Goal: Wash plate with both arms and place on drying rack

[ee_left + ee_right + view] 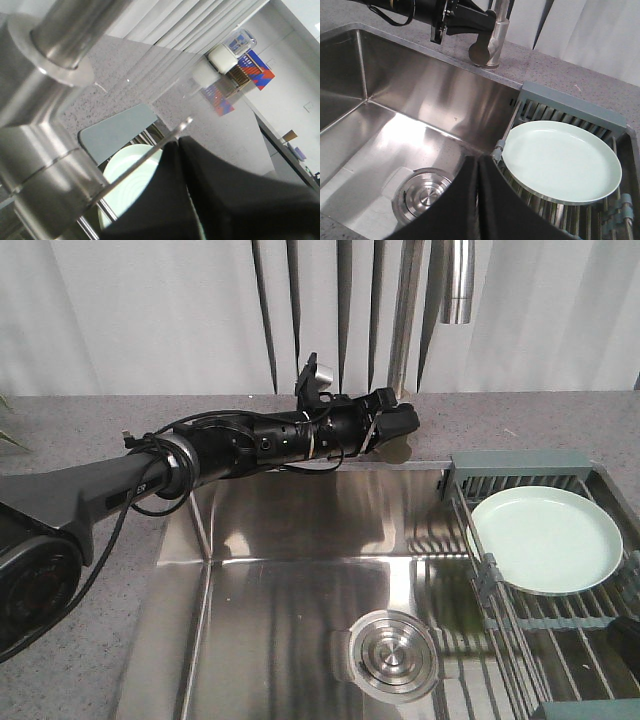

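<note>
Plate (546, 538) sitting flat on the drying rack (520, 465), so looks like the job's basically wrapped up.

Left gripper (395, 425) is up at the faucet (492, 42) base behind the sink (300, 540), jaws look closed on a thin metal lever, maybe shutting the water off? Right gripper (477, 200) hangs over the right side of the rack, fingers pressed together, holding nothing. Sink looks dry from here.
</note>
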Robot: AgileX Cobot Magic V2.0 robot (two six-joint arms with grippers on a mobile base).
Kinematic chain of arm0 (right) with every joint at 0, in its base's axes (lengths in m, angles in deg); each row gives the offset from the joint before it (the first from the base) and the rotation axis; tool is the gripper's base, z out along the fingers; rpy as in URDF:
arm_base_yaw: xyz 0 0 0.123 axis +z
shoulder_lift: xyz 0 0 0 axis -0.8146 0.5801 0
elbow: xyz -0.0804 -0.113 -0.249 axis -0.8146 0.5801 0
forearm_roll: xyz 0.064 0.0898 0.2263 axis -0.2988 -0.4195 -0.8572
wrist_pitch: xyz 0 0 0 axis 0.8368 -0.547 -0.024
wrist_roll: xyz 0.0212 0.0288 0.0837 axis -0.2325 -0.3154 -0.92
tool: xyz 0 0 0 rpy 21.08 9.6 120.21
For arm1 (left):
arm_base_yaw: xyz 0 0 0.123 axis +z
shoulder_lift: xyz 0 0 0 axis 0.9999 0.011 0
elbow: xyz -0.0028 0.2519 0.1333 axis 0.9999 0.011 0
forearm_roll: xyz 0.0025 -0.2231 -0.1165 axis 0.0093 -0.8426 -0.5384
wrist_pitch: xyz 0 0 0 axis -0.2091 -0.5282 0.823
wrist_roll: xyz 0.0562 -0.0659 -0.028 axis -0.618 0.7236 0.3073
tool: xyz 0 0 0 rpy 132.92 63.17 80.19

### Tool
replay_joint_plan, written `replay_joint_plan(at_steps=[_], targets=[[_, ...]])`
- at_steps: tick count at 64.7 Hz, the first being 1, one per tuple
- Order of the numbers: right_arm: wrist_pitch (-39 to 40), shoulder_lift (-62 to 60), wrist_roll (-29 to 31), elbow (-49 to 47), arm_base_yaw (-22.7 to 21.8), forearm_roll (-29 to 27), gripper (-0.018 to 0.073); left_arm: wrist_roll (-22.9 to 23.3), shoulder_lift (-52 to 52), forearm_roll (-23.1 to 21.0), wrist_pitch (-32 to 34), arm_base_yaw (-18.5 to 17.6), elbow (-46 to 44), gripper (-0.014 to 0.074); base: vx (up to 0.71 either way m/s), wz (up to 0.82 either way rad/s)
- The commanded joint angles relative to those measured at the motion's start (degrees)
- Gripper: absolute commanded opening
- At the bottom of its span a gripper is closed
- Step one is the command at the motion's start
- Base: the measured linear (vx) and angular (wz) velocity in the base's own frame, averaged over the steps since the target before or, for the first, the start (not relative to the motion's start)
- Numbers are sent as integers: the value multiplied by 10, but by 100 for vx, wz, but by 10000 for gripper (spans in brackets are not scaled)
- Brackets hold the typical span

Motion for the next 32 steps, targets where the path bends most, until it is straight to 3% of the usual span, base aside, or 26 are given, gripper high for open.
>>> replay_joint_plan(at_steps=[1,16,32], targets=[[30,4,0,-15,-2,-19,-1,12,-39,-46,-21,2,-34,-6,0,0],[32,4,0,-15,-2,-19,-1,12,-39,-45,-9,2,-42,-6,0,0],[32,4,0,-15,-2,-19,-1,12,-49,-39,123,2,-42,-6,0,0]])
